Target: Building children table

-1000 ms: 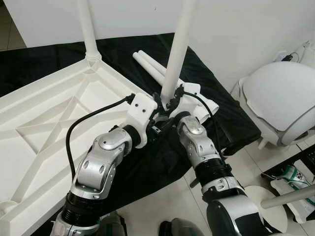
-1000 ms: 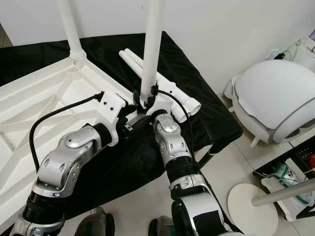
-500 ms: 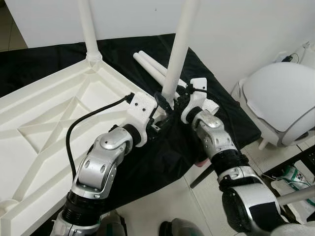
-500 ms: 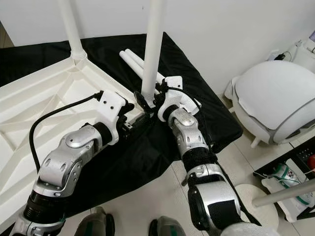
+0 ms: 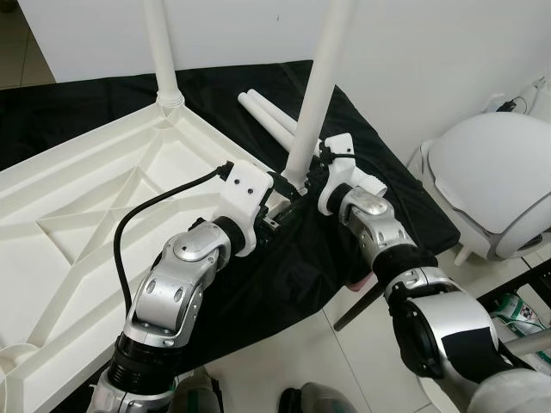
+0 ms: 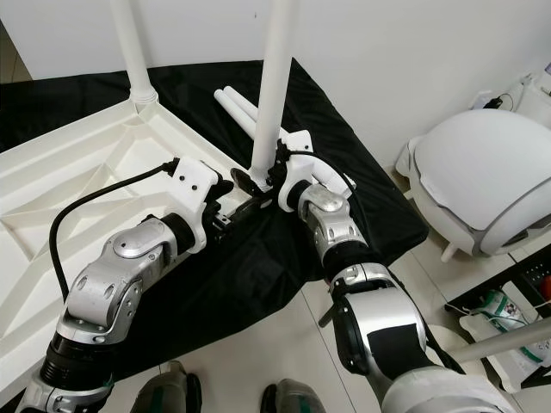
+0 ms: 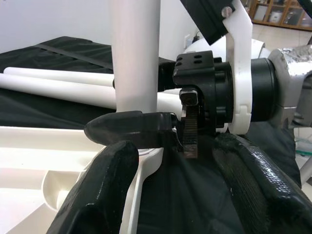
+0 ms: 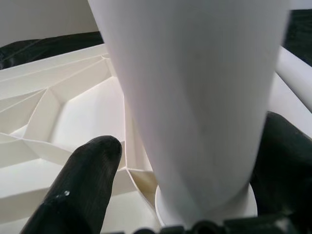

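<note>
Most of the scene's left half was taken up by an upturned white plastic children's table panel with raised ribs crossing its underside, lying on a black cloth that hung past the near edge toward the pale tiled floor. One white round plastic leg stood upright in the far corner socket. A second white round leg stood upright at the near right corner of the panel, close to where the cloth dropped away.

Both hands met at the base of that second leg. The right hand was spread around it, one black finger on each side of the tube, with the pads close beside the leg; whether they touched it I could not tell. The left hand hovered just beside the same corner with its fingers apart, gripping nothing.

Two spare white tubes lay side by side on the cloth beyond the corner. A rounded white dome-shaped appliance stood on the floor to the right, close beside the cloth.
</note>
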Available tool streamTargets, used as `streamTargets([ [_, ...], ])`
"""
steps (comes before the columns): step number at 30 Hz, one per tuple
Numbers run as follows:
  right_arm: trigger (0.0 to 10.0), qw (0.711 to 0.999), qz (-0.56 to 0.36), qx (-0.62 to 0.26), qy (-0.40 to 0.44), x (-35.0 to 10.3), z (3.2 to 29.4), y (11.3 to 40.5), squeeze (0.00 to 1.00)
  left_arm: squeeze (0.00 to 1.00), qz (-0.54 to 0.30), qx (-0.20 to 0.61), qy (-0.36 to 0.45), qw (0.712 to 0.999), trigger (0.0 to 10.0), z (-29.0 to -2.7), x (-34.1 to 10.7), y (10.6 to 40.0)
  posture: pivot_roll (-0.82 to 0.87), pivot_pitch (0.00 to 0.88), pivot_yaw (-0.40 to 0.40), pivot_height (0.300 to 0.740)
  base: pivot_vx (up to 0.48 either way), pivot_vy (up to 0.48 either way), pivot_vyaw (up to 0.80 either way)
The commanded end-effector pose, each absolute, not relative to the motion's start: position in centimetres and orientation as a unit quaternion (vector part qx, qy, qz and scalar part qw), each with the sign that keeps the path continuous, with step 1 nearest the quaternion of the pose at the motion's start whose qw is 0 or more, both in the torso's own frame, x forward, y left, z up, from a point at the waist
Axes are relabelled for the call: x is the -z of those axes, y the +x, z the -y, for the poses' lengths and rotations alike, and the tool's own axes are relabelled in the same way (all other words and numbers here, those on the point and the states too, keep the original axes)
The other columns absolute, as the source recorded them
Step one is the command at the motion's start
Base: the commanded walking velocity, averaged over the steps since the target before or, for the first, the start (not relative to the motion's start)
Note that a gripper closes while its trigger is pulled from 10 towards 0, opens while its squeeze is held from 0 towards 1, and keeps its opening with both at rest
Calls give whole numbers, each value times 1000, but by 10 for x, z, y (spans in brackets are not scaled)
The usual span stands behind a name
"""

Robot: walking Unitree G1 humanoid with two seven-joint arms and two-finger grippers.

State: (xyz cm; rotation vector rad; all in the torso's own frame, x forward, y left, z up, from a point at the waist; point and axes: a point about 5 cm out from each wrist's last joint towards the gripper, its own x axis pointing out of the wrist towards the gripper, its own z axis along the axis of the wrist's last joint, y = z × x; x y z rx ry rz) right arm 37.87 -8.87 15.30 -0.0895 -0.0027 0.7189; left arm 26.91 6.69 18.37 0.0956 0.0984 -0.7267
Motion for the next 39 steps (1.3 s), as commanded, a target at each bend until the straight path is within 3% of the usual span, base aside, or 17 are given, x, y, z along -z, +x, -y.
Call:
streamTargets([
  [1,6627,936,-7,-345,-65,-152,92,382,0,0,-50,335,51,939,10000,-69,-185,269,46,15,-54,740,0,0,0],
  [2,0,936,-10,-343,-72,-152,93,382,0,0,-50,335,52,939,10000,-70,-185,269,47,15,-54,740,0,0,0],
  [22,0,941,-9,-335,-49,-139,101,377,0,0,-54,336,46,939,10000,-68,-183,267,27,31,-59,740,0,0,0],
  [30,0,974,-5,-226,16,-137,89,379,0,0,-55,339,44,938,10000,-67,-183,266,22,30,-61,740,0,0,0],
  [39,0,988,13,-145,41,-141,69,376,0,0,-57,341,44,938,10000,-66,-182,265,22,25,-64,740,0,0,0],
])
